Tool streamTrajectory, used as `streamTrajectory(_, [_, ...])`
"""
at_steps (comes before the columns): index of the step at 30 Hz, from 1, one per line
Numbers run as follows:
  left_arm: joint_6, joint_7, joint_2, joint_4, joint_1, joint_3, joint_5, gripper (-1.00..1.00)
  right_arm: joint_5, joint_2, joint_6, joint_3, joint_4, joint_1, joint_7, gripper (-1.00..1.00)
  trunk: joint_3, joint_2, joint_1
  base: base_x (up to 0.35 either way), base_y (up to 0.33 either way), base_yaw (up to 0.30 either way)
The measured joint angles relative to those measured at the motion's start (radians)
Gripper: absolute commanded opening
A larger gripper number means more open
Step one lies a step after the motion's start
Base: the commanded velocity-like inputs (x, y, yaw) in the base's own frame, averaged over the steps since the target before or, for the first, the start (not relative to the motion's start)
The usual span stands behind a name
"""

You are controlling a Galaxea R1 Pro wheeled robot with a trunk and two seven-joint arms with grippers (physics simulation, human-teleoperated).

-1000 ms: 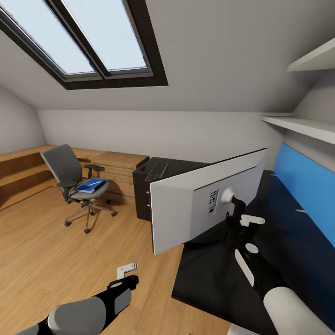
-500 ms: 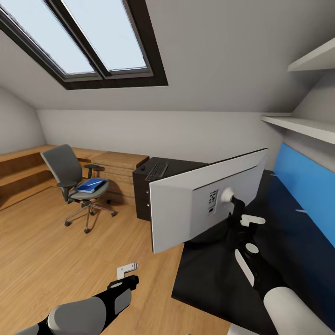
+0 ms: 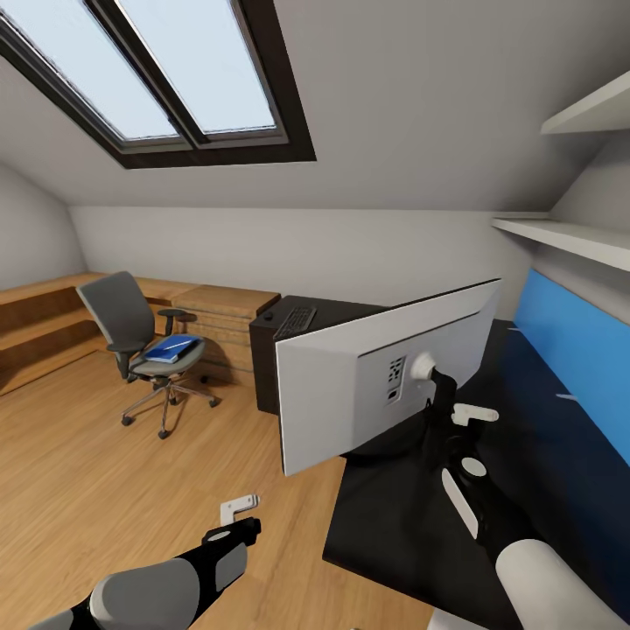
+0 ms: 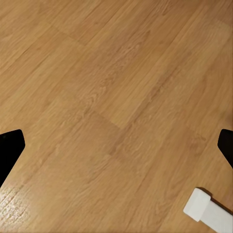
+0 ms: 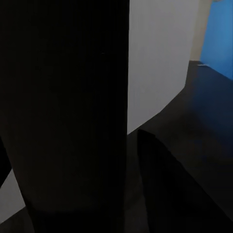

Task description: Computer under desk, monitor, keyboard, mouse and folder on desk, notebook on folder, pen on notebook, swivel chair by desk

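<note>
Right end effector (image 3: 455,418) gripping monitor (image 3: 350,394) stand, left end effector (image 3: 238,507) spread above floor (image 4: 116,97)

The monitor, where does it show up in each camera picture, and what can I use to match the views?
Head view: the monitor is right of centre, grey back toward the camera, over the desk.
Left wrist view: wood floor; monitor not in it.
Right wrist view: its pale grey back is behind a dark upright, likely its stand.
Shared landmark: the blue back panel beyond the monitor.
</note>
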Motion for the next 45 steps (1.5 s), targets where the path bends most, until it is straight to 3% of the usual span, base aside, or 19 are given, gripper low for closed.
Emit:
streamTrajectory(17, [-0.003,-0.002,0.004,0.02,-0.001,0.007,0.0,1.0,-0.003,-0.001,-0.002,0.0,0.001,0.0,0.002,-1.0,0.0,0.0,0.0,0.0,0.0,0.0])
streamTrajectory(25, [-0.004,-0.001,-0.003,0.031,-0.119,0.009,0.0,1.0,0.004,0.0,-0.001,-0.001,0.001,0.0,0.002,-1.0,0.0,0.0,0.0,0.0,0.0,0.0])
streamTrajectory(26, [-0.007,0.004,-0.023,0.031,-0.136,0.004,-0.001,1.0,0.008,0.0,0.001,-0.002,0.001,0.0,0.002,-1.0,0.0,0.0,0.0,0.0,0.0,0.0])
streamTrajectory(29, [-0.055,0.006,-0.036,0.031,-0.143,-0.002,0.0,1.0,0.011,-0.001,0.003,-0.002,0.0,0.0,0.003,-1.0,0.0,0.0,0.0,0.0,0.0,0.0])
streamTrajectory(32, [-0.123,0.018,-0.039,0.03,-0.145,-0.008,0.001,1.0,0.011,-0.001,0.004,-0.003,0.0,0.0,0.003,-1.0,0.0,0.0,0.0,0.0,0.0,0.0])
streamTrajectory(35, [-0.145,0.045,-0.039,0.03,-0.146,-0.009,0.002,1.0,0.011,-0.001,0.005,-0.003,-0.001,0.0,0.003,-1.0,0.0,0.0,0.0,0.0,0.0,0.0])
streamTrajectory(45, [-0.148,0.064,-0.03,0.029,-0.146,-0.009,0.002,1.0,0.011,-0.001,0.006,-0.003,-0.001,0.0,0.003,-1.0,0.0,0.0,0.0,0.0,0.0,0.0])
